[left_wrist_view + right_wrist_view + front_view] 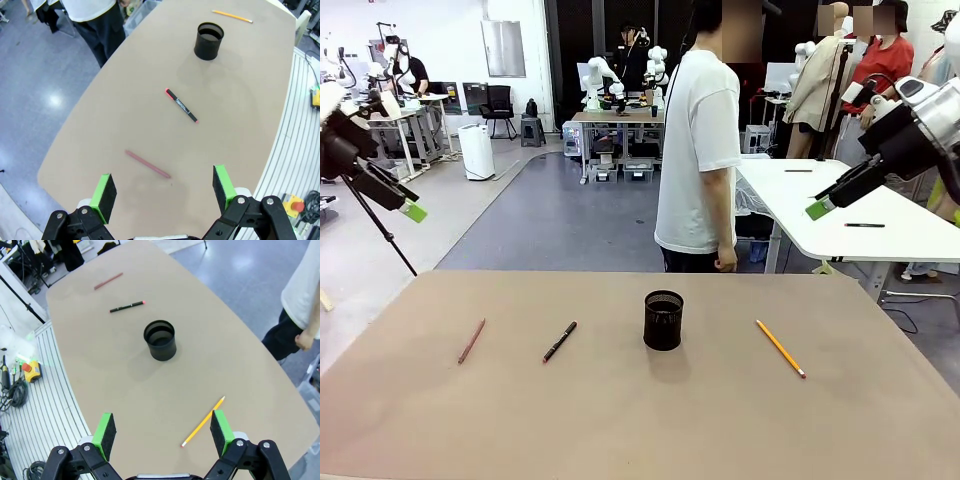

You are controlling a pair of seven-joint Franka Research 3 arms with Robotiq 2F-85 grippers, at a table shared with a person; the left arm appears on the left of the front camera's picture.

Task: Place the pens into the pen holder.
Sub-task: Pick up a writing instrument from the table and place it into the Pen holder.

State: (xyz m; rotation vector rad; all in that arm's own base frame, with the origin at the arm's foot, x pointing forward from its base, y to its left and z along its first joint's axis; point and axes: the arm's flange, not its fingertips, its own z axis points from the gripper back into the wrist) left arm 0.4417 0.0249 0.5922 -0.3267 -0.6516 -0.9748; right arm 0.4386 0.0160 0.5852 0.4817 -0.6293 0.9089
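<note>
Setup: tan table [620, 430], person [698, 150] standing at its far edge, arms hanging, not joining in.

Pen holder [663, 320]: black mesh cup, upright, about mid-table. It looks empty in the right wrist view.

Pens: all three lie flat on the table, none in the cup.
- Reddish-brown pencil [472, 340]: far left, well apart from the cup.
- Black pen with red end [560, 341]: between that pencil and the cup, touching neither.
- Orange-yellow pencil [780, 348]: right of the cup, tip toward the far edge.

Left gripper [164, 190]: fingers spread wide, nothing between the green pads, raised well above the table's left end. The reddish-brown pencil sits just ahead of it in its wrist view.

Right gripper [162, 431]: likewise spread and empty, high over the right side, with the orange-yellow pencil lying close to its right pad in its wrist view.

Step (judged): none started, first pick pending.

Next move (judged): each arm has a pencil nearly below it. Descent needs the pads turned across the thin shaft and brought almost to the tabletop before closing. Risk: a low, round stick may roll or slip out.
</note>
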